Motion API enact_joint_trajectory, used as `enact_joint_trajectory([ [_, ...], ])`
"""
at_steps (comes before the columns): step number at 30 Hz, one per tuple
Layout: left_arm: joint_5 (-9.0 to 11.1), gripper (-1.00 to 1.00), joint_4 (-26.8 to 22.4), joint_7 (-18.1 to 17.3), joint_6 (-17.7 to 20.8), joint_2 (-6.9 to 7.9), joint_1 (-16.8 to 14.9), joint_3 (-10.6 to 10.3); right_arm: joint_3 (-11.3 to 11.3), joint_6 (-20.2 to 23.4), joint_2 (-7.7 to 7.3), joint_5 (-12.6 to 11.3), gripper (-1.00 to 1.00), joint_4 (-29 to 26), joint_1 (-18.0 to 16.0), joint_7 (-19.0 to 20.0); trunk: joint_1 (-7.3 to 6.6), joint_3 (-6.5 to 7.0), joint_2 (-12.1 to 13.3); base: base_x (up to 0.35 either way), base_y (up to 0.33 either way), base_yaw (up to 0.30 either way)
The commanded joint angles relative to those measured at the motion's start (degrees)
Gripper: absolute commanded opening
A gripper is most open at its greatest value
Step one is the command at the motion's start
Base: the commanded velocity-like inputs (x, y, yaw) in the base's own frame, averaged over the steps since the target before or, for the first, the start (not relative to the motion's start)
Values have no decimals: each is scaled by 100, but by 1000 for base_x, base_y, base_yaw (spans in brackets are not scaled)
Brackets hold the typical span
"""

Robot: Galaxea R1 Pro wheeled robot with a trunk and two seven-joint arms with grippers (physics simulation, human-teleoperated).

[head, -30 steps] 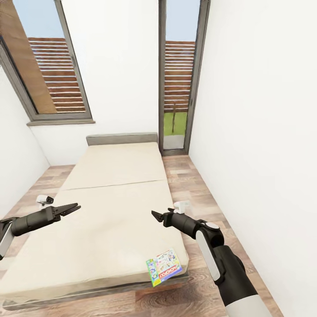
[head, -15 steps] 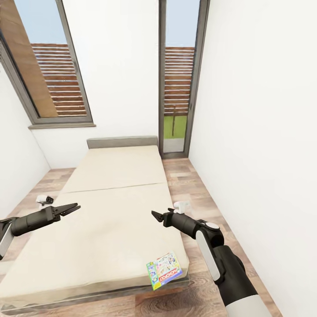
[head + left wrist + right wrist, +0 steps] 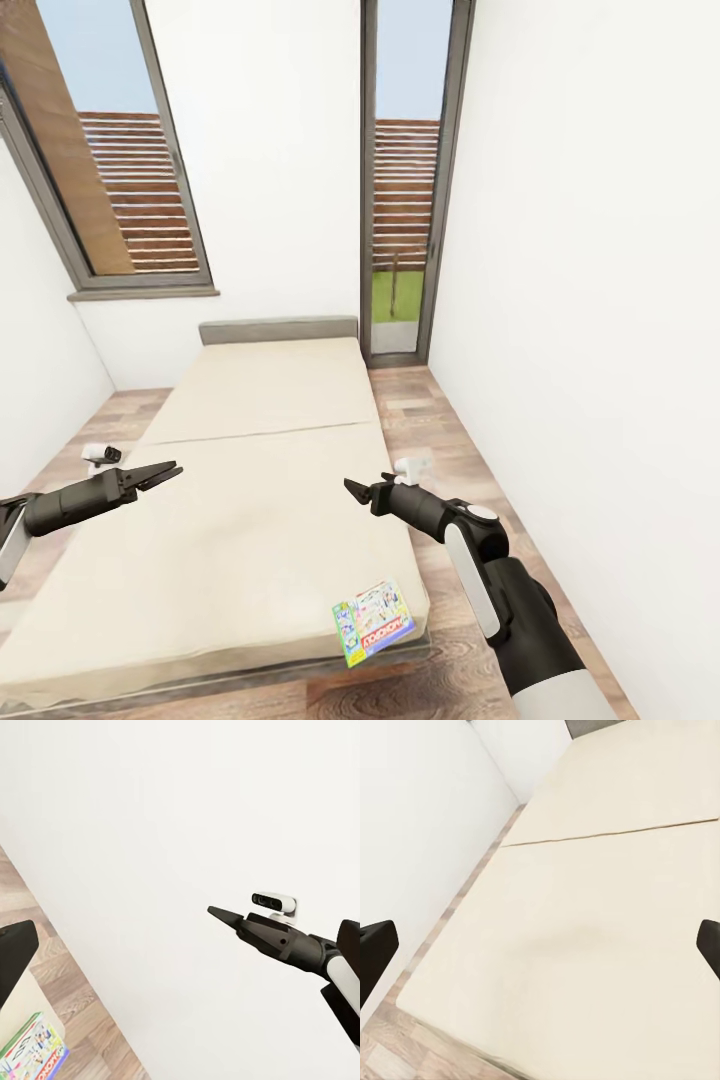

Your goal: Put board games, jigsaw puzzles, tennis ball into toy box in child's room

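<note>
We are looking over the bed [image 3: 250,470], whose wide beige top is lying open from 9 to 12 o'clock between both arms. The Monopoly box [image 3: 373,620] is sitting at the mattress corner near 5 o'clock. The white wall [image 3: 590,330] is closing in at 3 o'clock, leaving a narrow floor strip [image 3: 440,450].

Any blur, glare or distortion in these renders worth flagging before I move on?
Head view: sharp, flat even light, no glare; the window frames lean outward, a wide-angle stretch. Left wrist view: the Monopoly box is cut off at the picture's edge, its print soft. Right wrist view: the bed looks pale and washed out, with almost no shadow.
</note>
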Motion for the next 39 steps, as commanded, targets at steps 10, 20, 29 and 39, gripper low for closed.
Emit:
enact_joint_trajectory([
  [10, 0, 100, 0, -21, 61, 1, -5, 25, -5, 40, 26, -25, 100, -5, -5, 0, 4, 82, -11, 0, 0, 0],
  [20, 0, 100, 0, -21, 61, 1, -5, 32, -5, -107, 28, -32, 100, -4, -5, -60, 4, 176, -11, 0, -6, 55],
  [29, 0, 100, 0, -21, 61, 1, -5, 34, -1, -225, 28, -56, 100, -4, -5, -192, 4, 219, -11, 0, -30, 67],
  [39, 0, 100, 0, -21, 61, 6, -5, 35, 17, -238, 28, -50, 100, -4, -5, -209, 4, 235, -11, 0, -2, 117],
])
